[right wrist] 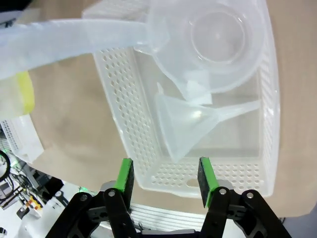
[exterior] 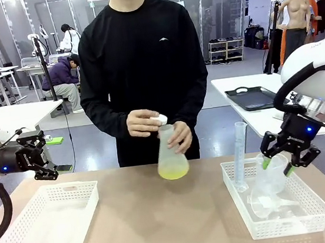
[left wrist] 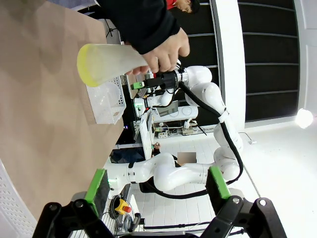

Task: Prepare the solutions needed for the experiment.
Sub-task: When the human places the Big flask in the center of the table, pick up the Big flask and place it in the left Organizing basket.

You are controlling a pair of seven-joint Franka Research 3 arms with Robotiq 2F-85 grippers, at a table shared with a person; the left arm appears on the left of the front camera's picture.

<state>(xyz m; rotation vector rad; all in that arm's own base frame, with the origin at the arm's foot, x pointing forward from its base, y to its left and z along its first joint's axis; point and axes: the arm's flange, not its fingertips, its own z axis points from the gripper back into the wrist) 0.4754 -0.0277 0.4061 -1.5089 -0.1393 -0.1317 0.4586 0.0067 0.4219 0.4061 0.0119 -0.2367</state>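
1. Solution (exterior: 173, 171) is a shallow layer in a flask (exterior: 168, 156), gripped by the person's hand (exterior: 180, 137) over mid table (exterior: 139, 219).
2. Left gripper (exterior: 49, 156) is spread and empty. Right gripper (exterior: 276, 165) is spread and empty above the glassware basket (exterior: 316, 212).
3. Looks early; most prep left.

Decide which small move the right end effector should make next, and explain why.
Probably raise the right end effector and shift it slightly left toward the graduated cylinder. Its jaws stand open and empty above the basket, and the graduated cylinder stands to their left. At mid-table the person's hand steadies the flask of yellow-green solution, which the cylinder would likely serve.
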